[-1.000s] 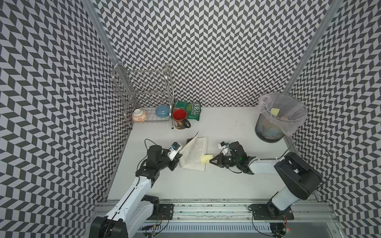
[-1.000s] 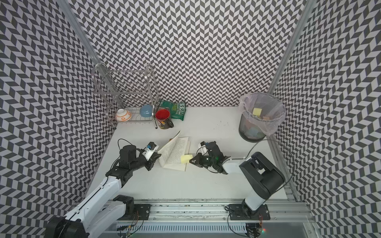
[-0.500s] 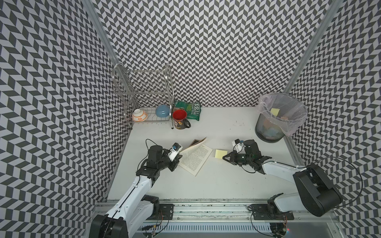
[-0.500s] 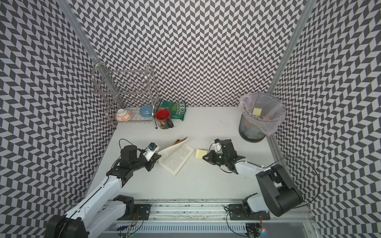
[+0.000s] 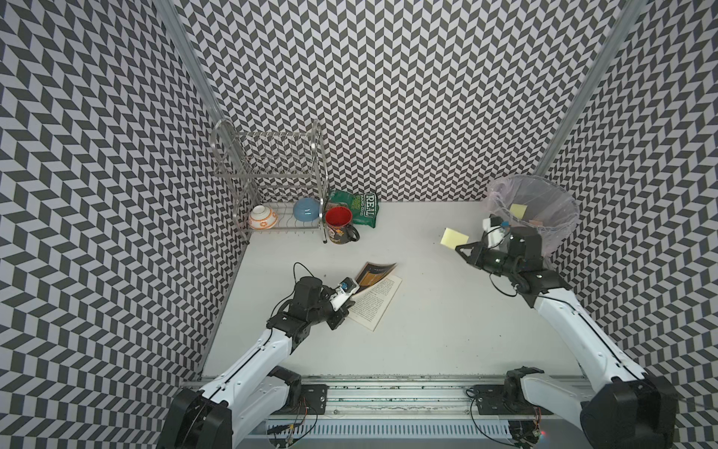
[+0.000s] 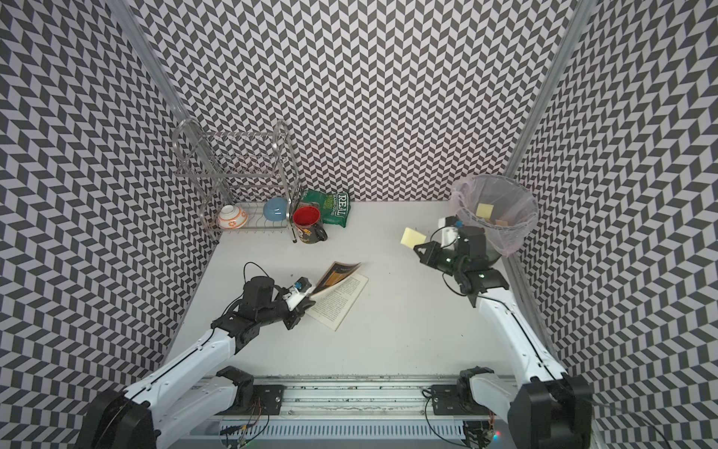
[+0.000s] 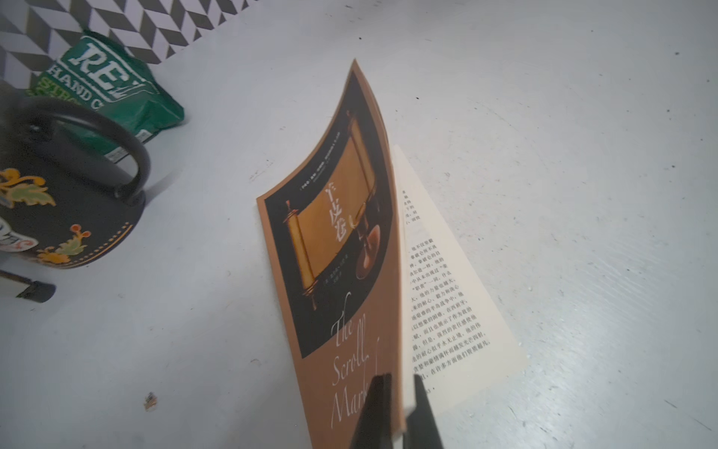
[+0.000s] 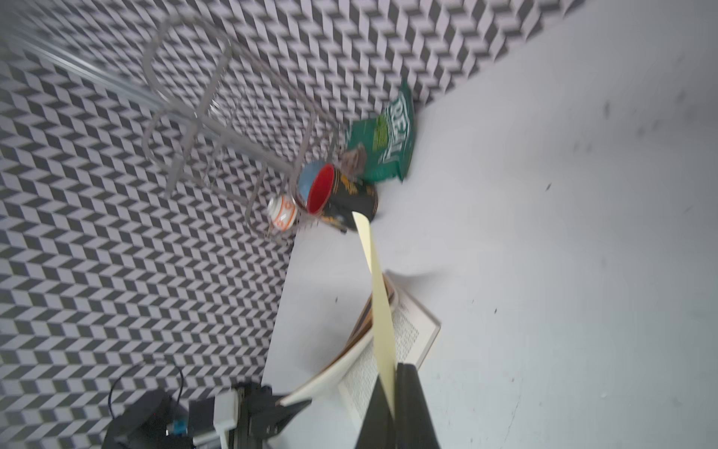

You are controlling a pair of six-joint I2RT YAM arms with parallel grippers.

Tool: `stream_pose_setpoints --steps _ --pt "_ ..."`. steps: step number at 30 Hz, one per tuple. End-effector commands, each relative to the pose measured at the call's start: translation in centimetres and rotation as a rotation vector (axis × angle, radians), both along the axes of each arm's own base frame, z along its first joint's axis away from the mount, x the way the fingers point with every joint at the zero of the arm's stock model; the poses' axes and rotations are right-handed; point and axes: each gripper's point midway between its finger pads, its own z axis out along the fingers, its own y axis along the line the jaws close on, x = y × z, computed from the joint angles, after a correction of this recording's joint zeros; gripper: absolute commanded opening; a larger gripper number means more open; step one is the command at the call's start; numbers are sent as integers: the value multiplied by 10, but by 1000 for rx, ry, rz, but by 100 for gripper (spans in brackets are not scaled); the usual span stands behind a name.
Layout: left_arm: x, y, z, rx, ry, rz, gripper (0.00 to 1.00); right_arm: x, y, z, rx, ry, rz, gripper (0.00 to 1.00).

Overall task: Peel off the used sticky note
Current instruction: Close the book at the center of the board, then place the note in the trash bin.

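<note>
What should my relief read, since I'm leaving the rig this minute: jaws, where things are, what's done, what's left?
Left gripper: jaws straddle the raised cover of the open brown-covered paperback book; whether they clamp it is unclear.
Right gripper: shut on the pale yellow square sticky note, held in the air beside the plastic-lined waste bin.
Done: the note is off the page.
Left: probably drop it in the bin, where another yellow note lies, and let the book go.

A mug [image 5: 340, 226] and chip bag [image 5: 360, 208] sit beside the dish rack [image 5: 321, 175].
</note>
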Motion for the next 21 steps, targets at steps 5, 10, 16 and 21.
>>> stream_pose_setpoints --steps 5,10,16,21 --pt "11 -16 42 -10 -77 -36 79 22 -88 80 -95 -122 -294 0" --pt "25 -16 82 -29 -95 -27 100 47 -137 107 -95 -137 -441 0" --pt "82 34 62 -43 -2 236 94 71 -212 120 -168 -133 -667 0" --pt "102 73 -1 94 63 423 68 99 -238 89 -279 -43 -703 5"
